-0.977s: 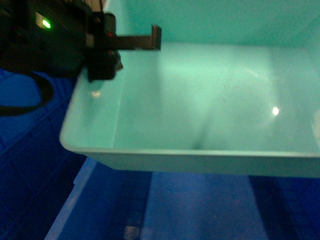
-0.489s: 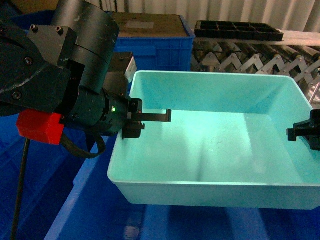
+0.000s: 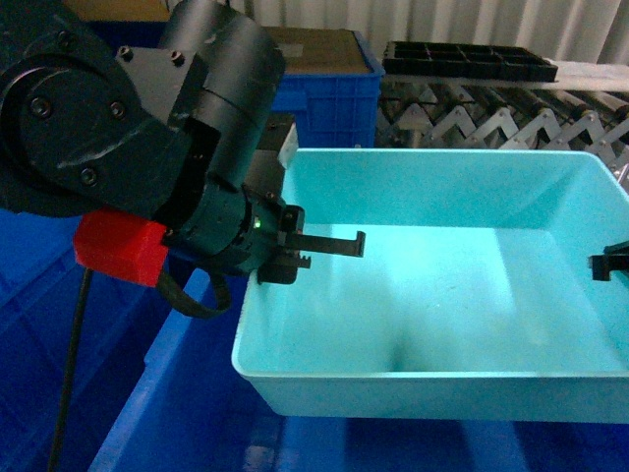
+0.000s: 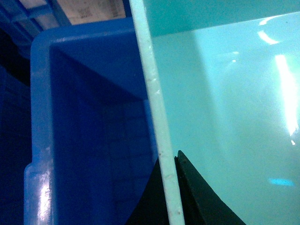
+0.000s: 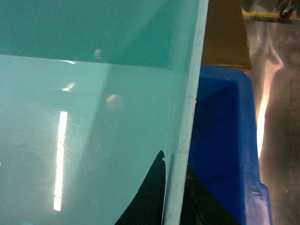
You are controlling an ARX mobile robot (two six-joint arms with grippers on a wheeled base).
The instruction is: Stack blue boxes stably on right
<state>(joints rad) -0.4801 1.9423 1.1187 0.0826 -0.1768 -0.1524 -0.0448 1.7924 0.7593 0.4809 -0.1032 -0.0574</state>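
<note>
Held a pale turquoise tub point(image 3: 442, 295) up between two grippers, above a dark blue crate point(image 3: 177, 413) at the lower left of the head view. Gripped the tub's left wall with the left gripper point(image 3: 295, 251), one finger point(image 3: 334, 244) reaching inside over the rim. Showed, in the left wrist view, the left gripper point(image 4: 171, 187) pinching that thin wall, a dark finger pressed against each side of it, with the blue crate point(image 4: 84, 131) open just beside and below. Caught the tub's right wall with the right gripper point(image 3: 614, 264), only partly seen at the head view's right edge. Showed, in the right wrist view, the right gripper point(image 5: 173, 187) likewise pressed on both sides of the wall of the tub point(image 5: 84, 117), a blue crate point(image 5: 225, 140) outside it. Stood another blue crate point(image 3: 324, 88) behind, beside a roller conveyor point(image 3: 491, 123) carrying a black tray point(image 3: 467, 59).
</note>
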